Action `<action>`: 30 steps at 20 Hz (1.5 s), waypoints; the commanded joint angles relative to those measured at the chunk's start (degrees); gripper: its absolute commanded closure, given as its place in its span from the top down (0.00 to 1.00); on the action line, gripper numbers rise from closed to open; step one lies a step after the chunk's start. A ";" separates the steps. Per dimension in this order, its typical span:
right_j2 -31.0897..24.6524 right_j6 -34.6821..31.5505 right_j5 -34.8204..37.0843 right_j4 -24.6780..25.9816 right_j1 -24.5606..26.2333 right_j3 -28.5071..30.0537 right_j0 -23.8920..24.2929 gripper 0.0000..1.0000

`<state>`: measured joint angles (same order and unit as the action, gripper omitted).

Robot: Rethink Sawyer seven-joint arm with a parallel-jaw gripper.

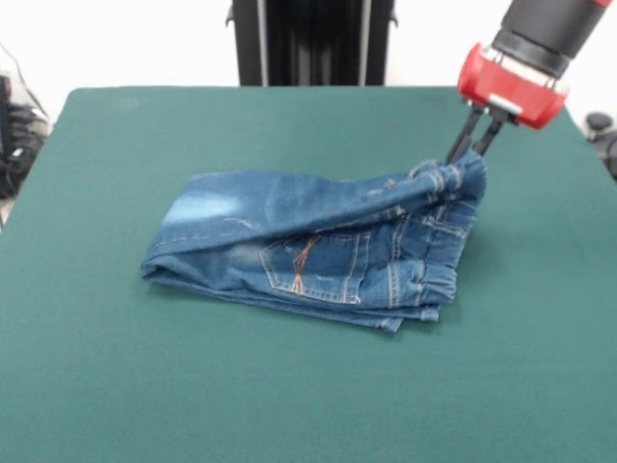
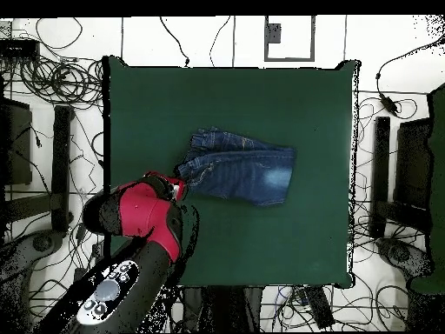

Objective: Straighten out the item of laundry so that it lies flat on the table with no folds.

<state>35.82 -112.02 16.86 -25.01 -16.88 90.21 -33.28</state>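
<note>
The small blue denim jeans (image 1: 318,241) lie folded over on the dark green table (image 1: 289,386), legs doubled to the left, a back pocket with orange stitching facing front. My gripper (image 1: 469,156) comes down from the upper right and is shut on the gathered waistband, lifting that corner a little off the table. In the overhead view the jeans (image 2: 248,170) lie mid-table and the gripper (image 2: 181,187) sits at their left end under the red wrist.
The robot's black pedestal (image 1: 310,40) stands behind the far table edge. Cables and black equipment (image 2: 52,148) surround the table on the floor. Green table shows on all sides of the jeans.
</note>
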 commanded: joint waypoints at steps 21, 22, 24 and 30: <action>1.66 -24.47 29.92 -2.93 -16.53 1.60 -6.36 0.00; 1.97 -24.85 30.32 -2.81 -16.92 1.25 -6.66 0.00; 1.61 -25.48 31.34 -2.85 -17.94 1.65 -7.02 0.00; 1.39 -25.54 36.59 -1.41 -22.03 0.21 -6.34 0.00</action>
<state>39.50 -121.72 43.92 -24.91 -35.36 92.04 -38.87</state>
